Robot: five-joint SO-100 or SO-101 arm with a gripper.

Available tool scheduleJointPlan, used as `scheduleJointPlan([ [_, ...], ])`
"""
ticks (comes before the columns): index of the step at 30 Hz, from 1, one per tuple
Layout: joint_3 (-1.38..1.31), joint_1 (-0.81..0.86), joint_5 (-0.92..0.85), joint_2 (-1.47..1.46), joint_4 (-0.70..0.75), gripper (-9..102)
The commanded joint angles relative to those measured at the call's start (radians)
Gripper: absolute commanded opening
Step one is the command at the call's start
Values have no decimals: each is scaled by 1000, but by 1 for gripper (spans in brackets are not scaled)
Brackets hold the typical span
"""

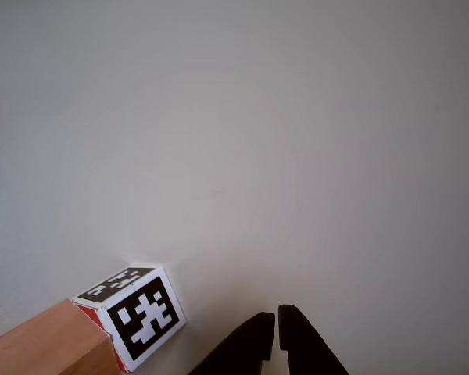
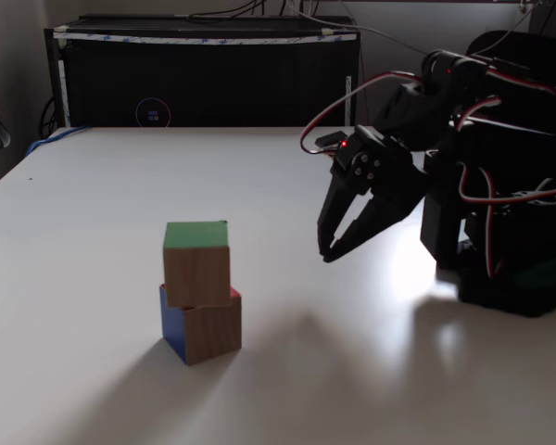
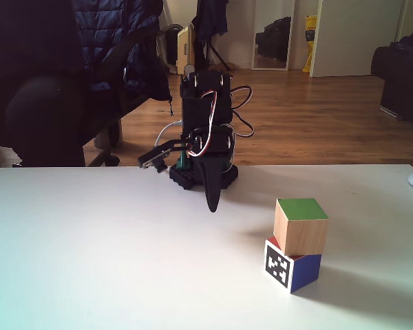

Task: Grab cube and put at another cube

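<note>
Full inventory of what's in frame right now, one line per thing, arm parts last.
wooden cube: 1, light brown with green top face, stacked on the marker cube, slightly rotated.
marker cube: 1, black-and-white pattern, blue and red faces, on the table under the wooden cube.
table: 1, white, holds the stack and the arm.
black cabinet: 1, behind the table's far edge in a fixed view.
arm: 1, black with red and white wires, based on the table.
gripper: 1, black, fingertips nearly together, empty, apart from the stack.
</note>
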Motion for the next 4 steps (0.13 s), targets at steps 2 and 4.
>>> scheduleJointPlan([
  [2,-18,0,-5,5,2,0],
  [4,-18,0,-5,5,2,0],
])
